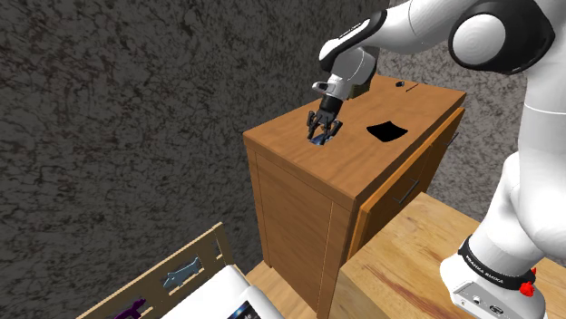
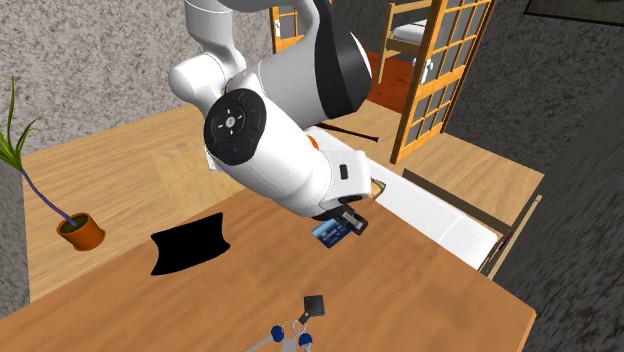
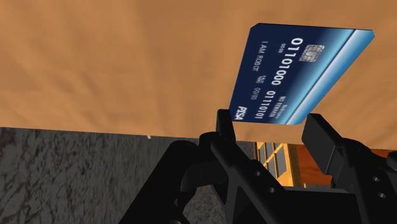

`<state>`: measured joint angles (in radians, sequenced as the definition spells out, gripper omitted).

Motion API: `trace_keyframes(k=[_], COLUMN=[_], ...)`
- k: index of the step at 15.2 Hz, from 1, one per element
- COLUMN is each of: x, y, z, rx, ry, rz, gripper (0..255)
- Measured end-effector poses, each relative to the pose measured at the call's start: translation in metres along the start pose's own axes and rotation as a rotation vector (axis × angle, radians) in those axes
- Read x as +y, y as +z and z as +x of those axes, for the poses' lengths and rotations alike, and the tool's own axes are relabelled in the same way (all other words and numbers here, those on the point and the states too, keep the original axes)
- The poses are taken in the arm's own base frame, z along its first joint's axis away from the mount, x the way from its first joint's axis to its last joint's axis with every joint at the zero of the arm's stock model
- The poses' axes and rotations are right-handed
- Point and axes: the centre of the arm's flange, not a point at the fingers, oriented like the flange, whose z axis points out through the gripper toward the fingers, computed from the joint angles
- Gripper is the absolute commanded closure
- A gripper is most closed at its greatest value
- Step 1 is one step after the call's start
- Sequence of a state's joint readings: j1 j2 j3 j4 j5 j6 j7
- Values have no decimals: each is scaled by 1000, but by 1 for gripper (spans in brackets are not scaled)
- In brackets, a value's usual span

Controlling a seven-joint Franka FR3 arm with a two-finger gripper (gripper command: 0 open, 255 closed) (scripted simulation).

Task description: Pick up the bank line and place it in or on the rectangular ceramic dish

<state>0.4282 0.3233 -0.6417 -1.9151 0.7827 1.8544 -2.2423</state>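
Observation:
A dark blue bank card (image 3: 299, 73) with white numbers and a chip lies flat on the wood just beyond my gripper's (image 3: 272, 127) two black fingers, which are open. In the shoulder view the gripper (image 1: 322, 131) points down over the wooden cabinet top (image 1: 299, 159), near its left front corner, with the card (image 1: 317, 140) at its tips. The rectangular dish (image 1: 385, 130) is drawn plain black and lies flat on the top, to the right of the gripper and apart from it. In the second exterior view the card (image 2: 330, 233) lies flat on the wood, right of the dish (image 2: 190, 243).
A bunch of keys (image 2: 295, 328) lies near the top's edge. A potted plant (image 2: 80, 230) stands beyond the dish. The cabinet has a drawer (image 1: 399, 186) pulled slightly out. A white object (image 1: 222, 294) and a wooden rack (image 1: 181, 267) sit low beside the cabinet.

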Motion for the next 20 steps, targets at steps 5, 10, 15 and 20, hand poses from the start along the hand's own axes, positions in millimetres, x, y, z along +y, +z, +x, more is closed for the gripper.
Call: trace_keyframes(k=[5, 10, 15, 20], x=[1, 1, 1, -15], y=[-21, -43, -65, -90], z=[14, 29, 44, 37], rx=[0, 0, 0, 0], ry=[0, 0, 0, 0], rz=[0, 0, 0, 0], gripper=[255, 255, 255, 255])
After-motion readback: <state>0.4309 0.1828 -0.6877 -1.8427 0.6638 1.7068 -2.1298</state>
